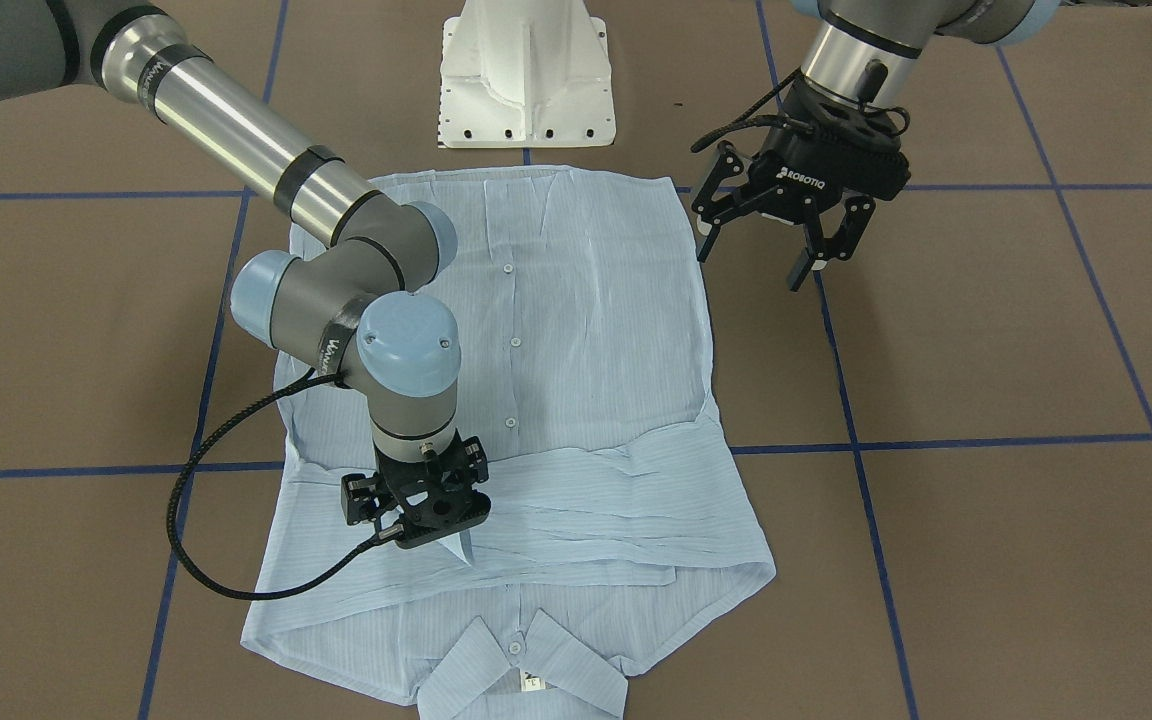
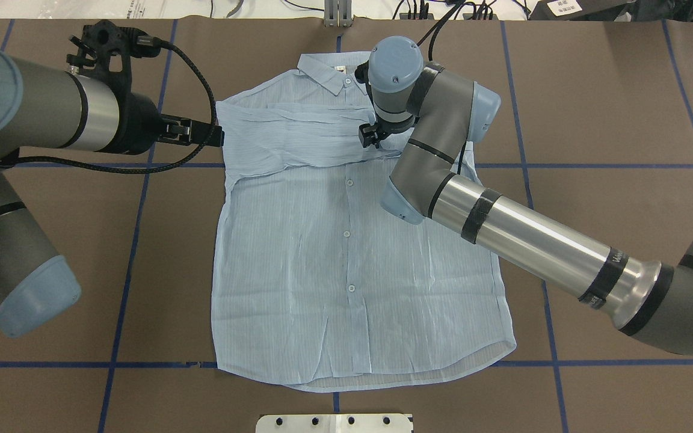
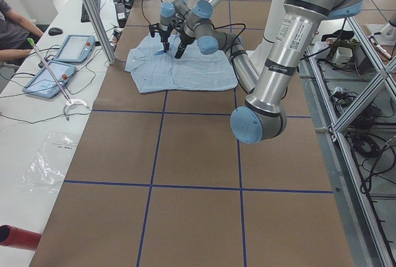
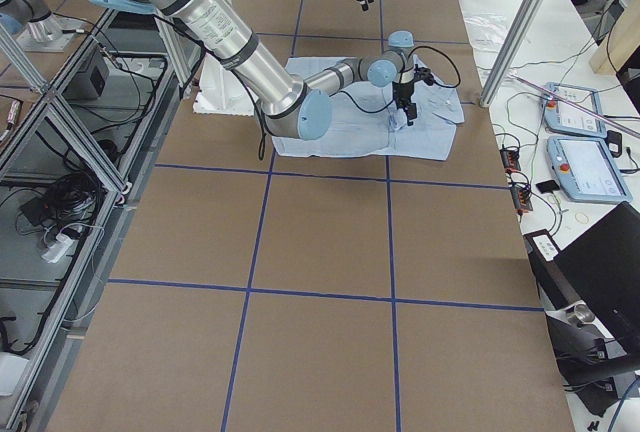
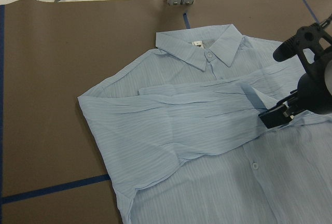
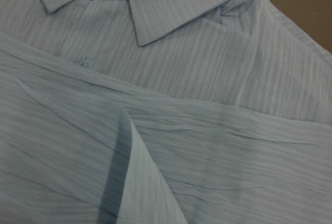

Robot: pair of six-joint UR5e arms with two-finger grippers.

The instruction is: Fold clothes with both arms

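Note:
The light blue striped shirt lies flat and buttoned on the brown table, its collar on the side away from the robot. A sleeve is folded across the chest. My right gripper points straight down on that folded sleeve and is open over the sleeve cloth, which peaks up toward it. In the right wrist view the cloth fills the frame and no fingers show. My left gripper is open and empty, hovering just off the shirt's edge near the shoulder.
The white pedestal base stands at the shirt's hem side. Blue tape lines grid the table. Tablets and an operator sit beyond the far long edge. Bare brown table lies on both sides of the shirt.

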